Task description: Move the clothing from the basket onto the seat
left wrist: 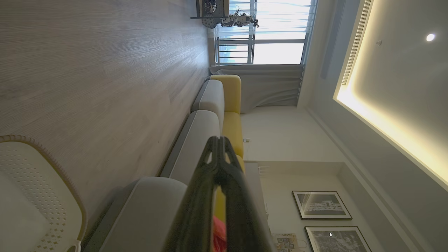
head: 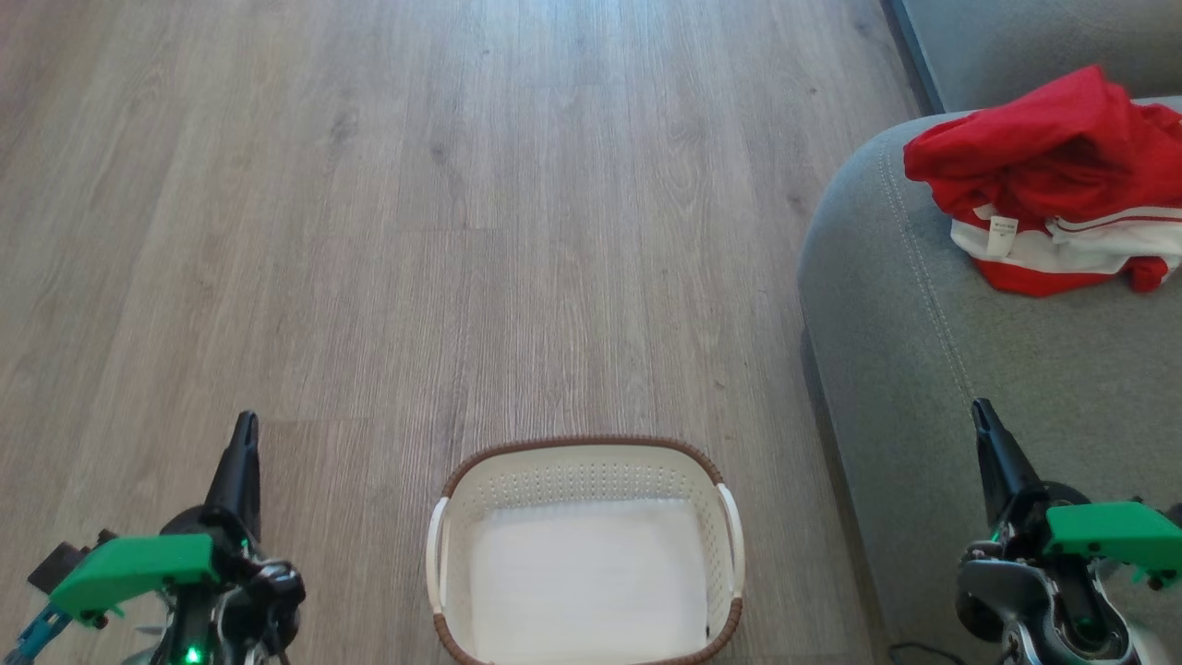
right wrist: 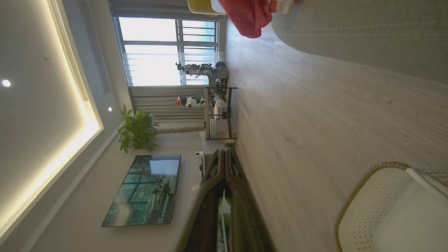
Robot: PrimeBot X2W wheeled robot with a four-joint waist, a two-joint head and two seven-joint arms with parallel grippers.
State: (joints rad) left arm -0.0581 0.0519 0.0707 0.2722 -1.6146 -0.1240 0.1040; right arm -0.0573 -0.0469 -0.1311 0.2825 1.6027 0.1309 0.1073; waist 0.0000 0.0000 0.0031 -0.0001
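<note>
Clothing [head: 1053,175] is lying bunched on the seat [head: 905,351]: thin, limp, likely light and slippery, so a raised fold is offering the best pinch. Basket [head: 591,453] is holding nothing. Left gripper [head: 246,420] and right gripper [head: 980,408] are hanging closed, empty.

Wood floor [head: 462,231] with basket [head: 582,480]; grey seat [head: 905,351] with red clothing [head: 1043,157].

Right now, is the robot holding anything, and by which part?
Nothing is held. The left gripper and right gripper are both shut on nothing. The clothing lies on the seat, and the basket is empty.
</note>
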